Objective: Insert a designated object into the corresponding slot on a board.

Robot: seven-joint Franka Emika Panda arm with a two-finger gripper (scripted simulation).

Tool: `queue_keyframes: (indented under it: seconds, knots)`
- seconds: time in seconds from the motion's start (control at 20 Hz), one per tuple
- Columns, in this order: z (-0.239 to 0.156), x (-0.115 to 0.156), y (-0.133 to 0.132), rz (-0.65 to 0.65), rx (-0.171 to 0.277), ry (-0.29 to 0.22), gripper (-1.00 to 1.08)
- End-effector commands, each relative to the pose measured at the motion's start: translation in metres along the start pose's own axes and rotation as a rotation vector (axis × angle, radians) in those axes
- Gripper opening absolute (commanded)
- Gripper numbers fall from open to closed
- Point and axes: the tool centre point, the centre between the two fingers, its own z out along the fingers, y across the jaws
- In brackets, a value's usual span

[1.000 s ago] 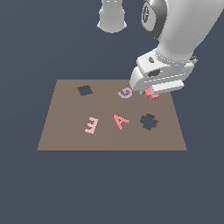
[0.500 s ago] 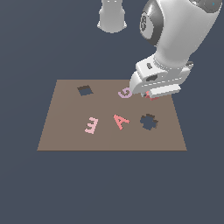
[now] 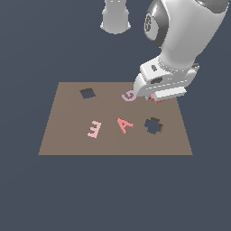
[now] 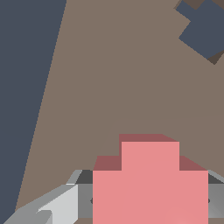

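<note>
The brown board (image 3: 67, 135) lies flat, with the lobed dark slot (image 3: 153, 125) at its front on the exterior view's right. My gripper (image 3: 155, 95) hangs over the board's back part, just behind the slot, shut on the coral-red lobed block (image 3: 157, 99), of which only an edge shows below the hand. In the wrist view the block (image 4: 148, 183) fills the space between my fingers (image 4: 61, 208), above the bare board (image 4: 109, 87). A dark hole with a stepped outline, seemingly the slot (image 4: 203, 28), shows at the picture's corner.
A dark square hole (image 3: 88, 93) is at the board's back on the exterior view's left. A lilac letter G (image 3: 128, 96) lies right beside the gripper. A red letter A (image 3: 124, 124) and a pink letter E (image 3: 94, 129) lie in front. The robot's base (image 3: 116, 16) stands behind.
The gripper has come down slightly over the block. The letters on the board have not moved.
</note>
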Motion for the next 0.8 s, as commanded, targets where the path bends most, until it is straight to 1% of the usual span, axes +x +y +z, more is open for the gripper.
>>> queue_keyframes:
  seconds: [0.0,0.4,0.75]
  knots:
    - [0.000,0.000,0.000,0.001,0.000,0.000,-1.00]
    - [0.000,0.003,-0.003,0.058,0.000,0.000,-1.00]
    - [-0.001,0.011,-0.008,0.184,0.000,0.000,-1.00]
